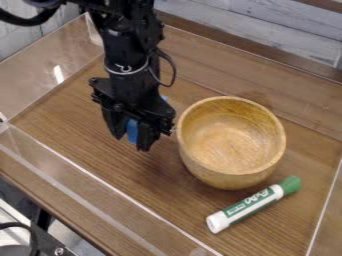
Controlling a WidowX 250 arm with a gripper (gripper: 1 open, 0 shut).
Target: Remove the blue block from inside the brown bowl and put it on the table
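Gripper [135,128] clamps blue block [134,127] just left of brown bowl [231,140]; lower gently to table [80,120] w/o tilting, then release.

Soft, even daylight, mild glare on the plastic walls [54,75], slightly blurry overall.

Lab bench, clear-walled table [80,150], robot arm [127,40]
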